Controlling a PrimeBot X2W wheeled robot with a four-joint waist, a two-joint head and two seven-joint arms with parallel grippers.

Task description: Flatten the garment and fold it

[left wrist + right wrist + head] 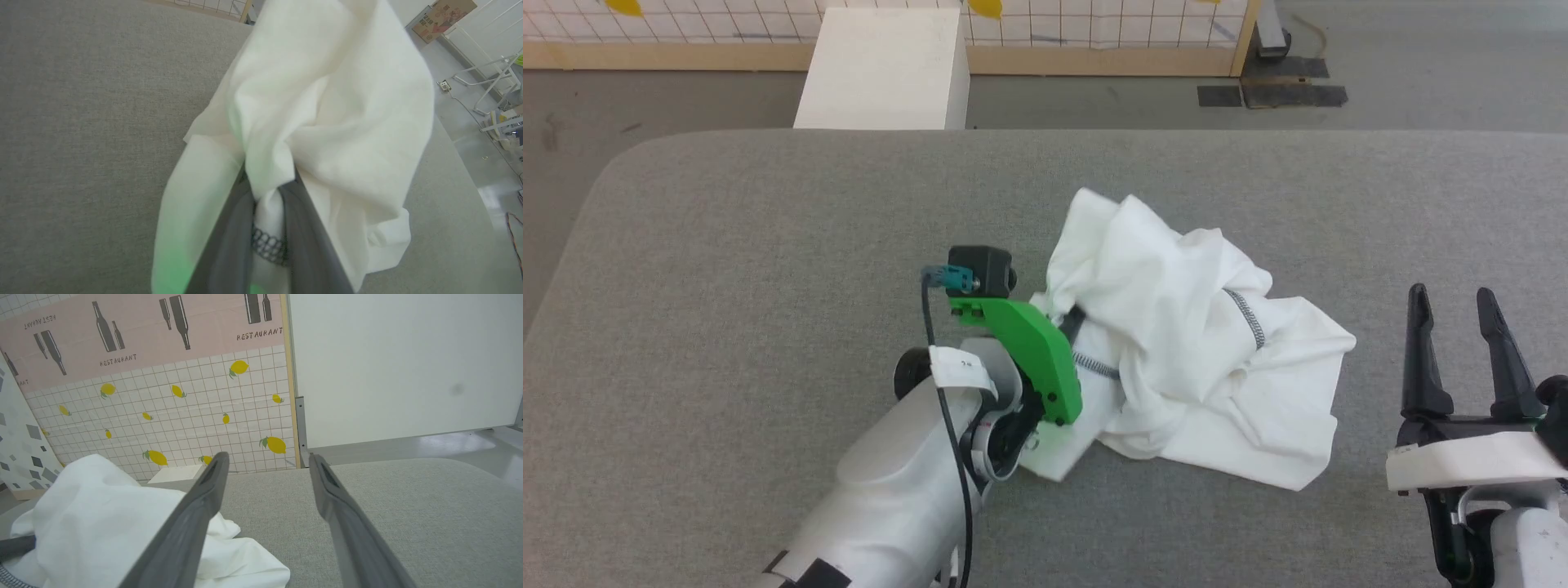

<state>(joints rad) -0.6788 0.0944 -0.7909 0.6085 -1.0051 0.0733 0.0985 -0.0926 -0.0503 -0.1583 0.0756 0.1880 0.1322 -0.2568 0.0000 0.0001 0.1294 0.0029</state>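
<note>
Left wrist view shows the left gripper (269,181) pinched shut on a bunched fold of the garment (327,102) — probably a hold for lifting the cloth and drawing it out flat. The garment lies crumpled in a soft white heap, its grey stitched seam (1246,317) showing, near the middle of the grey felt-like table (768,245). At its right side the right gripper (1452,296) stands with long dark fingers spread — holding nothing.
</note>
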